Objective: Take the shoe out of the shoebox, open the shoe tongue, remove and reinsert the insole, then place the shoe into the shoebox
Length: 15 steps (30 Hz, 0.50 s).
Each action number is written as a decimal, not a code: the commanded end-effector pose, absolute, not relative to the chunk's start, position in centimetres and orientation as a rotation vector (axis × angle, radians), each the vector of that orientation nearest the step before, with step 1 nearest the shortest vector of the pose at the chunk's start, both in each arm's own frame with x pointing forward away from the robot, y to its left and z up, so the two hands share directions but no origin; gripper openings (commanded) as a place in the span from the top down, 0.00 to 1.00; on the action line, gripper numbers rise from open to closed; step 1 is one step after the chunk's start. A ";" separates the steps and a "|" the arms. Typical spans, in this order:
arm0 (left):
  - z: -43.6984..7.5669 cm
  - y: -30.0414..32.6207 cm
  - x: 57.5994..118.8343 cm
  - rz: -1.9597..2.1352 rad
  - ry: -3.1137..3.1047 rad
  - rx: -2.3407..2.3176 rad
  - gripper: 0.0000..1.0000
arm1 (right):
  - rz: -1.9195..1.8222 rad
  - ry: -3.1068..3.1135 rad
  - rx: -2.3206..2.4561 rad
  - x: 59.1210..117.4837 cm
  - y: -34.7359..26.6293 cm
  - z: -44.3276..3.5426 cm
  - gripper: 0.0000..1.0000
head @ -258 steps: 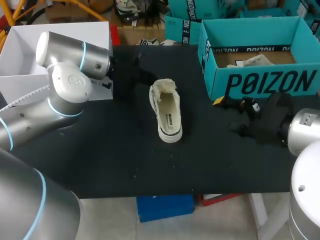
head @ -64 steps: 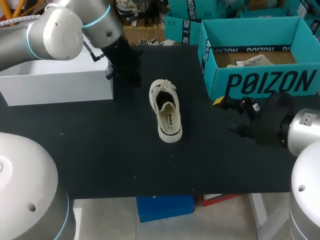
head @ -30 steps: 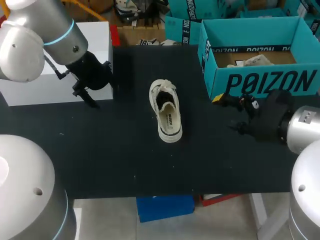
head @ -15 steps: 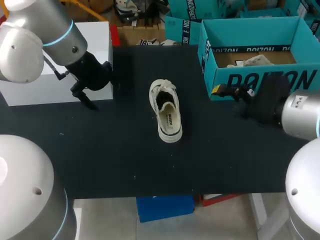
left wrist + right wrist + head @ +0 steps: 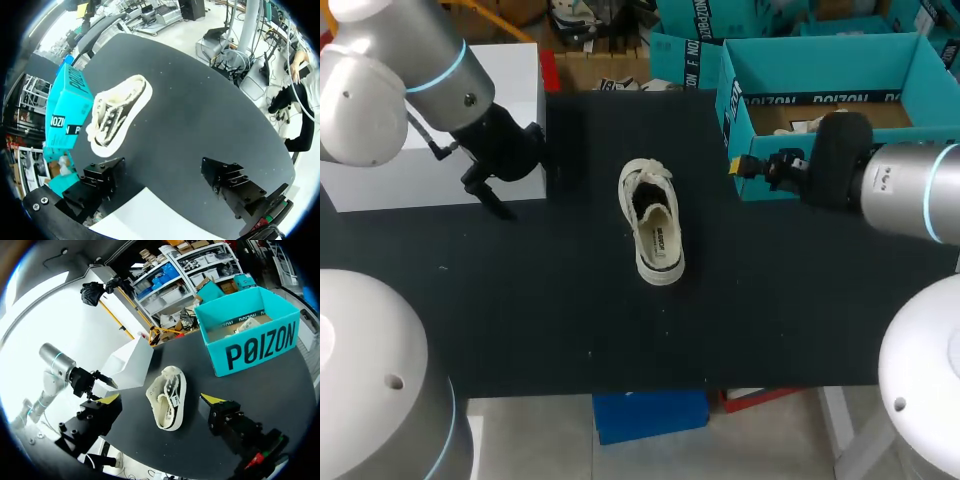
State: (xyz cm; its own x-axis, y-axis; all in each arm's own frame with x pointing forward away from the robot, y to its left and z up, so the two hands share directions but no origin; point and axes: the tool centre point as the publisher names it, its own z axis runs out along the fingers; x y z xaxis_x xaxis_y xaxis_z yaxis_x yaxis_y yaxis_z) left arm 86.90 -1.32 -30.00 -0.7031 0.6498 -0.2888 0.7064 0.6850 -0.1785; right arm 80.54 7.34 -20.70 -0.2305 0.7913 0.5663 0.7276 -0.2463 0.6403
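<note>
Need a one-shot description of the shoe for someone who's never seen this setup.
Start at the black table: a white box sits at its left, an open teal shoebox at its far right. The shoe lies alone between them, a cream low-top sneaker, touching neither box.

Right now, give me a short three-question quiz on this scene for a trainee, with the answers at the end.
1. True or false: the shoe lies on the table, outside the teal shoebox.
2. What is between the fingers of the right gripper? A: the shoe. B: an insole. C: nothing.
3. In a few words: which box is the left gripper closest to?

Key
1. True. The shoe rests on its sole on the table, apart from the shoebox.
2. C. The fingers are open and hold nothing.
3. The white box, at the far side of the table from the shoebox.
</note>
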 end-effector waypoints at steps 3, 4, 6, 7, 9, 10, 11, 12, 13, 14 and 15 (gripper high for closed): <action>-30.1 -1.2 86.8 -0.410 2.690 1.099 0.00 | 0.335 3.021 1.876 82.1 7.3 -20.7 0.00; -30.1 -1.2 86.8 -0.410 2.690 1.099 0.00 | 0.325 3.027 1.874 82.1 7.3 -20.7 0.00; -30.1 -1.2 86.8 -0.410 2.690 1.099 0.00 | 0.310 3.036 1.873 82.1 7.3 -20.7 0.00; -30.1 -1.2 86.8 -0.410 2.690 1.099 0.00 | 0.310 3.036 1.873 82.1 7.3 -20.7 0.00; -30.1 -1.2 86.8 -0.410 2.690 1.099 0.00 | 0.310 3.036 1.873 82.1 7.3 -20.7 0.00; -30.1 -1.2 86.8 -0.410 2.690 1.099 0.00 | 0.310 3.036 1.873 82.1 7.3 -20.7 0.00; -30.1 -1.2 86.8 -0.410 2.690 1.099 0.00 | 0.310 3.036 1.873 82.1 7.3 -20.7 0.00; -30.1 -1.2 86.8 -0.410 2.690 1.099 0.00 | 0.310 3.036 1.873 82.1 7.3 -20.7 0.00; -30.1 -1.2 86.8 -0.410 2.690 1.099 0.00 | 0.310 3.036 1.873 82.1 7.3 -20.7 0.00; -30.1 -1.2 86.8 -0.410 2.690 1.099 0.00 | 0.310 3.036 1.873 82.1 7.3 -20.7 0.00; -30.1 -1.2 86.8 -0.410 2.690 1.099 0.00 | 0.310 3.036 1.873 82.1 7.3 -20.7 0.00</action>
